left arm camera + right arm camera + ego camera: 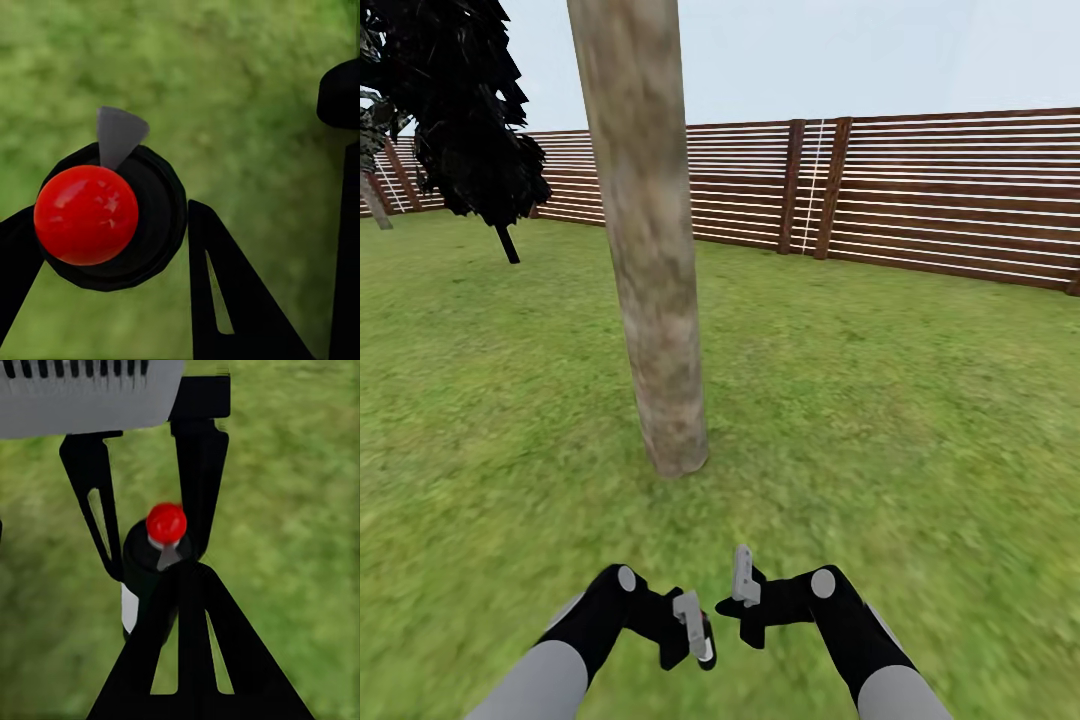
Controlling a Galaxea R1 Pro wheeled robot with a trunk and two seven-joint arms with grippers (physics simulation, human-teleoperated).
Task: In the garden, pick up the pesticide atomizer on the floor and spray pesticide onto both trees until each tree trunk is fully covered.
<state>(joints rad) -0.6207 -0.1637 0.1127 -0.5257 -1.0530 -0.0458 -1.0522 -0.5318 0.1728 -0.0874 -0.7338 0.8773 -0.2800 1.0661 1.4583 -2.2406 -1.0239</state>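
Spraying step at hand: left hand (698, 628) gripping atomizer (105, 214), right hand (745, 592) empty; next, aim at trunk (650, 250) at twelve o'clock.

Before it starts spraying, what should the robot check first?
1. Spray bottle gripped in the left claw: ok, it sits between both fingers.
2. Trunk in front of the robot: ok, it stands just ahead on the grass.
3. Nozzle pointing at the trunk: cannot tell.
4. Trunk near enough for the spray to reach: cannot tell.
5. Trunk already coated anywhere: cannot tell, no spray marks show.
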